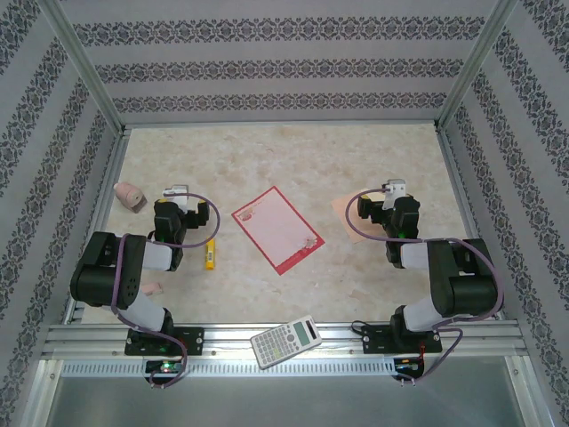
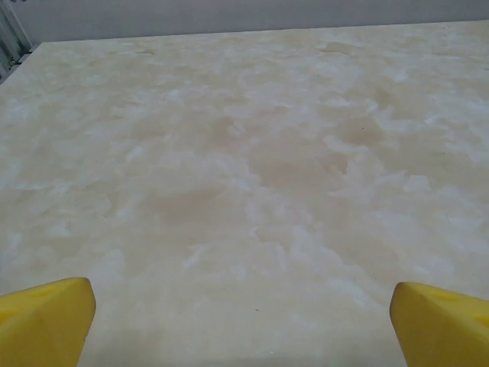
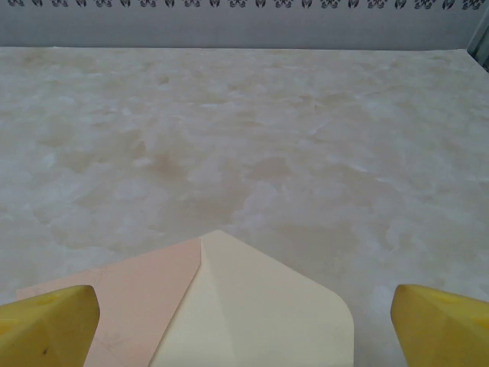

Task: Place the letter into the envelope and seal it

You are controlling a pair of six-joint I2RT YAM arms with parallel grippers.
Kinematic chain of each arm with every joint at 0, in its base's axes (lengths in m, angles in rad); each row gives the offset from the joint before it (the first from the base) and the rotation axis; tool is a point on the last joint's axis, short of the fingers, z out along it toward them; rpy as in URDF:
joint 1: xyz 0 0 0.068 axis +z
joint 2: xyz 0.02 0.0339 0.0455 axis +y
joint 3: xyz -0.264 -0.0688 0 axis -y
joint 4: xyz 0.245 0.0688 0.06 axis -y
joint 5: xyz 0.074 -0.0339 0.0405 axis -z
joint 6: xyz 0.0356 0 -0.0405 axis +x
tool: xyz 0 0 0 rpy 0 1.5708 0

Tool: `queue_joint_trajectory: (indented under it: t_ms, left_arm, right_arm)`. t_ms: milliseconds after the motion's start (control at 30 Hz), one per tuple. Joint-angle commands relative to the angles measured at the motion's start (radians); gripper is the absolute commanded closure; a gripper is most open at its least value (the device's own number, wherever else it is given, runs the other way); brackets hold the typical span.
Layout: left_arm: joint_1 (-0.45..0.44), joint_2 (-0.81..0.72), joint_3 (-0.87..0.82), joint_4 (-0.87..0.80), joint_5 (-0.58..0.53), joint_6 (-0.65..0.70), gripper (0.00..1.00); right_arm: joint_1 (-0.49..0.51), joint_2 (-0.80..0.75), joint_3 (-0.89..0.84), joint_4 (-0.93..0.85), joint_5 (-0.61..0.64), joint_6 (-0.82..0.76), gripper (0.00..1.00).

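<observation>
The left fingers [image 2: 47,319] and right fingers [image 3: 47,321] stand wide apart, empty. The letter [image 1: 277,229] lies flat mid-worktop [image 1: 267,151]. The envelope [image 3: 229,306], flap apparently open, sits nearer the right edge. Flat thin paper may slide or crumple when pinched, and the larger letter may jam unfolded.

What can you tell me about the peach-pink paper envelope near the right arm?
The peach-pink paper envelope lies flat on the mottled beige table, its near part out of frame. Its paler cream flap, tapering to a rounded tip, is open. A straight crease divides flap from pink body. The right arm's yellow jaws stand open either side; whether they touch it is unclear.
</observation>
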Motion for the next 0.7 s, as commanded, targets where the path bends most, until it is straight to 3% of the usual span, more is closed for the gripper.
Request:
queue_joint_trajectory:
  t_ms: [0, 233, 400, 667]
  left_arm:
    - [0.011, 0.011, 0.010, 0.047, 0.032, 0.025, 0.00]
    - [0.011, 0.012, 0.011, 0.046, 0.032, 0.024, 0.00]
    - [0.013, 0.014, 0.011, 0.050, -0.072, -0.017, 0.01]
    - [0.013, 0.012, 0.012, 0.049, -0.074, -0.017, 0.01]
  right_arm:
    - [-0.008, 0.008, 0.024, 0.032, 0.007, 0.008, 0.02]
    - [-0.008, 0.010, 0.025, 0.032, 0.005, 0.008, 0.02]
    - [-0.010, 0.009, 0.026, 0.030, 0.005, 0.008, 0.02]
    - [-0.010, 0.009, 0.024, 0.032, 0.004, 0.010, 0.02]
